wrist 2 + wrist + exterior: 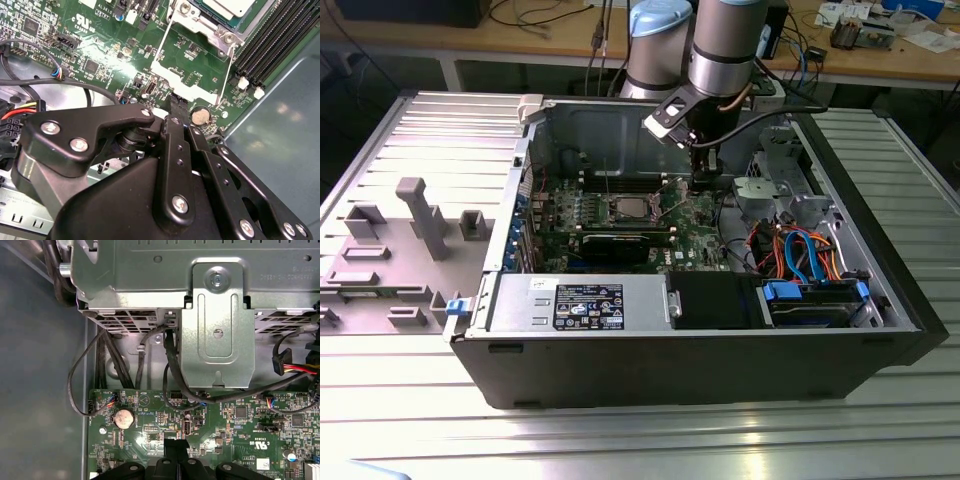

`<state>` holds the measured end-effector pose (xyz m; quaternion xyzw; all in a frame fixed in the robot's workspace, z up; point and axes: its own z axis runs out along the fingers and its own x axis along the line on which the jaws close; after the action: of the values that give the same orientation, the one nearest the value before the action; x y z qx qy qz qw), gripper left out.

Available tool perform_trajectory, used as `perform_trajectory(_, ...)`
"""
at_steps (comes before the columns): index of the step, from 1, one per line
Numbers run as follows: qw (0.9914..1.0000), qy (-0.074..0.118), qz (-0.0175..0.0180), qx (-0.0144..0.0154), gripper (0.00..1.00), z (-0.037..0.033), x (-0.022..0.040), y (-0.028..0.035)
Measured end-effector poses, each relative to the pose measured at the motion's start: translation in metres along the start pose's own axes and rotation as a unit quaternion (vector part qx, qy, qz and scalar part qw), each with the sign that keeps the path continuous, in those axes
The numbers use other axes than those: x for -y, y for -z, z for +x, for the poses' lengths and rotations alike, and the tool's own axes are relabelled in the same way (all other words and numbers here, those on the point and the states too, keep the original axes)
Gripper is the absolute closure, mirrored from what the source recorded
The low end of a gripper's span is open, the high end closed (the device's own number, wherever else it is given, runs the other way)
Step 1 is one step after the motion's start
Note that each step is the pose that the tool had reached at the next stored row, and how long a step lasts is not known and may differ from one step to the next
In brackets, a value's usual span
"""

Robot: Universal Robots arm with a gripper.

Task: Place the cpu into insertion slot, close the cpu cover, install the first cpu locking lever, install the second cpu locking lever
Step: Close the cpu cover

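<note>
The cpu (631, 208) lies flat, silver top up, in the insertion slot (200, 22) on the green board; the second wrist view shows its edge (227, 6). The cpu cover (162, 70) is swung open and stands off the socket, green board showing through its cut-out. Two thin wire locking levers (165, 37) (229, 65) stick up on either side of it, unlatched. My gripper (705, 165) hangs over the board just beyond the cover's free edge. Its black fingertips (174, 102) (175, 444) are pressed together, shut on nothing.
A coin battery (200, 116) (123, 417) sits beside the fingertips. Black memory slots (275, 40) run past the socket. A metal drive cage (215, 340) with cables (170, 370) rises close by. The long black expansion card (620, 243) and the power supply (580, 300) lie nearer the case front.
</note>
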<state>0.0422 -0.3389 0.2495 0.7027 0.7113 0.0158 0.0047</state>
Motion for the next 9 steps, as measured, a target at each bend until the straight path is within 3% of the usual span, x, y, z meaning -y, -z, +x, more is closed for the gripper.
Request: perform_trajectory(9, 1.00000, 0.000, 0.0000, 0.0000, 0.89, 0.0000, 0.0025, 0.0001)
